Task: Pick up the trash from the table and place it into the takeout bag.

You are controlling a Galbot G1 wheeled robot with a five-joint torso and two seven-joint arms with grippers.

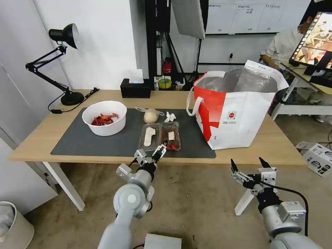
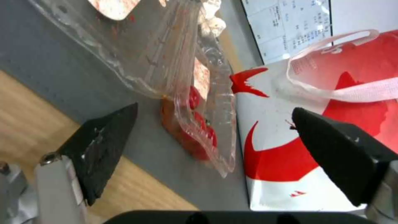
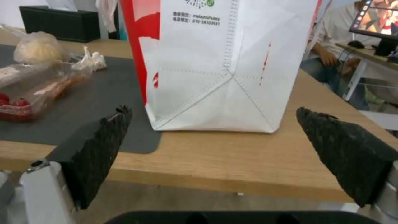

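Note:
On the dark mat of the table (image 1: 276,145) lie the pieces of trash: a white bowl of red shells (image 1: 104,117), a beige wrapped lump (image 1: 150,116), a crumpled tissue (image 1: 170,117) and a clear hinged tray (image 1: 159,136). My left gripper (image 1: 151,152) hovers open at the tray's near edge. In the left wrist view the tray (image 2: 182,77) lies between and beyond the fingers of the left gripper (image 2: 215,130), untouched. The takeout bag (image 1: 238,110) stands open at the right. My right gripper (image 1: 247,162) is open in front of the table's front edge, facing the bag (image 3: 215,62).
A black tissue box (image 1: 135,88) and a black desk lamp (image 1: 65,38) stand at the table's back. A white box (image 1: 318,157) lies on the floor at the right and a bin (image 1: 10,224) at the lower left. A person sits at another desk behind the bag.

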